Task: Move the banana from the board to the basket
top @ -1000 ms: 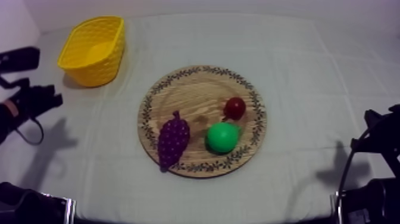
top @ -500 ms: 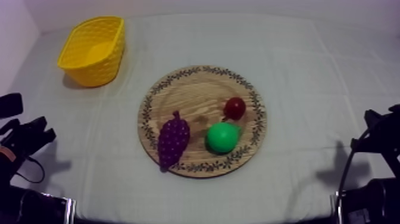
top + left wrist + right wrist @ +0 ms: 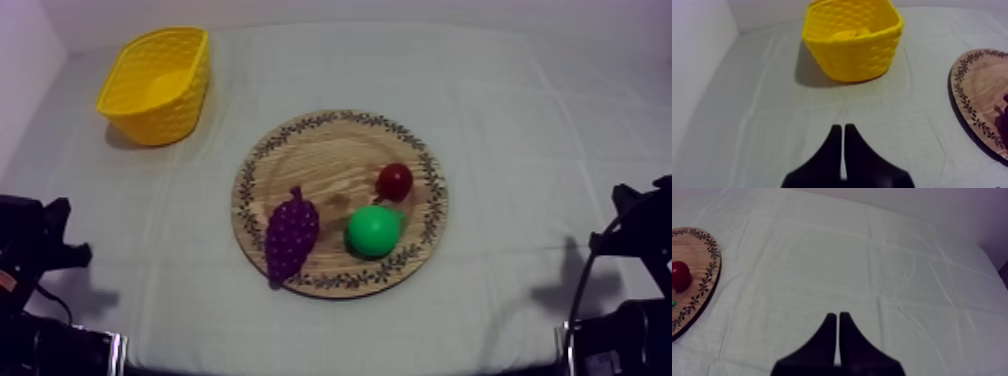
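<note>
My left claw (image 3: pixel 840 127) sits low at the top view's left edge, its black fingers pressed together over the cloth-covered tabletop (image 3: pixel 767 120). My right claw (image 3: pixel 835 315), at the lower right, is pressed together too. Mid-frame, the round wooden board with a patterned rim (image 3: pixel 320 165) carries a purple bunch of grapes (image 3: pixel 291 235), a green pear (image 3: pixel 373 230) and a small red fruit (image 3: pixel 395 181). At the upper left, the yellow woven basket (image 3: pixel 180 115) holds the yellow banana (image 3: pixel 848 35).
</note>
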{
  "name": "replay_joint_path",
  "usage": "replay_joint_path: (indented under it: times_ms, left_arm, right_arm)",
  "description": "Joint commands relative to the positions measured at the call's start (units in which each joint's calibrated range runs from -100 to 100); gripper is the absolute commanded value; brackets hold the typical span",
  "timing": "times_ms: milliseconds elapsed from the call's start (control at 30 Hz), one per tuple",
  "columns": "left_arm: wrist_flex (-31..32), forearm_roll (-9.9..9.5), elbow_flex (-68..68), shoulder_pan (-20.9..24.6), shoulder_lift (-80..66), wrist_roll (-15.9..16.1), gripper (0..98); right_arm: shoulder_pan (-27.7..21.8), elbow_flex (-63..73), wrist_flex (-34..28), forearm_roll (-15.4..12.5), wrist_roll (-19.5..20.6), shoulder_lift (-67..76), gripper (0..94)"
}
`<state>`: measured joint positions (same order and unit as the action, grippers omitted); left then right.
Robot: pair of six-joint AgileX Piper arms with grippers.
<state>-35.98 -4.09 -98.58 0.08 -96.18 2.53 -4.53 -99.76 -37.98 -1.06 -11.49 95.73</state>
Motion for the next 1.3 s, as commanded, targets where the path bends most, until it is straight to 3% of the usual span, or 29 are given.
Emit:
replay_joint_path:
  times_ms: [0,133,333,433,1267]
  left_arm:
    - [-0.11,0.46,-0.01,-0.50,-1.76,0.87,0.1]
    - [-0.03,1.31,-0.15,-1.64,-3.20,-0.70,0.1]
    - [0.30,1.55,-0.36,-2.96,-3.75,-11.61,0.1]
    - [0.37,1.57,-0.40,-3.09,-3.80,-14.47,0.1]
    - [0.41,1.58,-0.42,-3.16,-3.82,-13.25,0.1]
  right_arm:
    - [0.01,-0.02,-0.01,0.01,-0.01,0.02,0.3]
    - [0.01,-0.02,-0.01,0.01,0.02,0.02,0.3]
    - [0.01,-0.02,-0.01,0.01,-0.01,0.02,0.3]
    - [0.01,-0.02,-0.01,0.01,-0.01,0.02,0.3]
    - [0.01,-0.02,-0.01,0.01,0.04,0.02,0.3]
